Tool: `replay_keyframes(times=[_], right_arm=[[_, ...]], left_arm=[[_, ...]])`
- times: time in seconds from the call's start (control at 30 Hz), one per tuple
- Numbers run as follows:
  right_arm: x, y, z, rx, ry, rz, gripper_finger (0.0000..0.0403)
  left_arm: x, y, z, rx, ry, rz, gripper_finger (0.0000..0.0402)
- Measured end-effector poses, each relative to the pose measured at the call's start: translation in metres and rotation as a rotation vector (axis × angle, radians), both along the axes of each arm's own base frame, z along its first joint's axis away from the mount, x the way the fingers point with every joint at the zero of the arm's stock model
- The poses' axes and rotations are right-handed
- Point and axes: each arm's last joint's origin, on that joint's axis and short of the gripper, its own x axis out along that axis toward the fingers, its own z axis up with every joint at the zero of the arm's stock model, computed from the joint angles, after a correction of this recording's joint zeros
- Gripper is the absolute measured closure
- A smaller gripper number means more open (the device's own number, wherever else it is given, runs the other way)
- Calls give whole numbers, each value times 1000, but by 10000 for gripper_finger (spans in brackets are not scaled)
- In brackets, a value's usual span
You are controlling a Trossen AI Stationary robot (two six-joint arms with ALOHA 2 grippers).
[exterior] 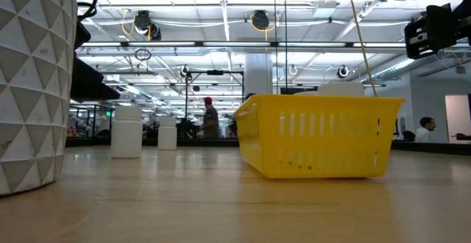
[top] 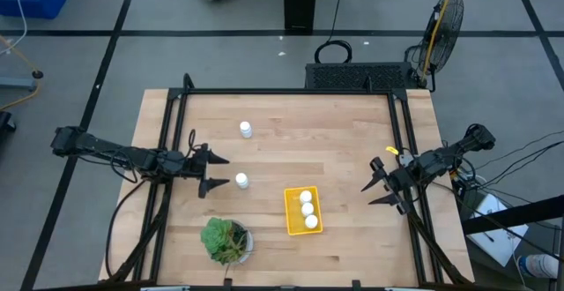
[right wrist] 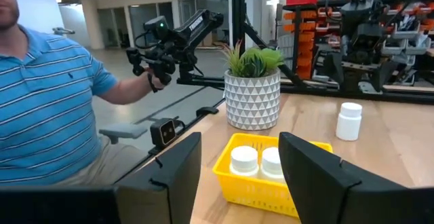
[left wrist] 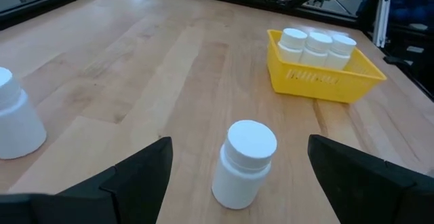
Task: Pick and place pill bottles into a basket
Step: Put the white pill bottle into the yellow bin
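Five pill bottles in all: three in a row inside the one yellow basket at lower centre of the high view, namely and, and two on the table left of centre, and. One potted plant at lower left. Two arms, one at each side.

pale wood-grain desk, smooth satin; glossy yellow slatted plastic basket; smooth matt white plastic pill bottles; matt dark fingers.
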Motion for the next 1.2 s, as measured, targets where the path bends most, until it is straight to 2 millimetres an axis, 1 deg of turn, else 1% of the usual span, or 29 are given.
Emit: replay_keyframes(times=[0.2,0.27,0.33,0.43,0.57,0.63,0.7,0.8,0.97,1.07,1.2], right_arm=[[0,0,0,0,-1,0,211],[0,0,0,0,-1,0,209],[0,0,0,0,-2,0,209],[0,0,0,0,-2,0,209],[0,0,0,0,-2,0,209],[0,0,0,0,-2,0,209],[0,0,0,0,-2,0,209],[0,0,0,0,-2,0,209],[0,0,0,0,-2,0,209],[0,0,0,0,-2,0,209],[0,0,0,0,-2,0,209]], left_arm=[[0,0,-1,-2,12,-9,55],[3,-1,4,4,33,-9,55],[7,-1,18,29,78,-5,55],[17,-3,52,72,179,-5,55],[29,-4,90,115,433,26,55],[38,-6,102,114,546,34,55],[49,-9,109,107,638,22,55],[71,-13,113,100,750,-10,55],[107,-14,104,54,895,-66,55],[122,-13,99,39,977,-88,55],[136,-13,100,48,1015,-97,55]])
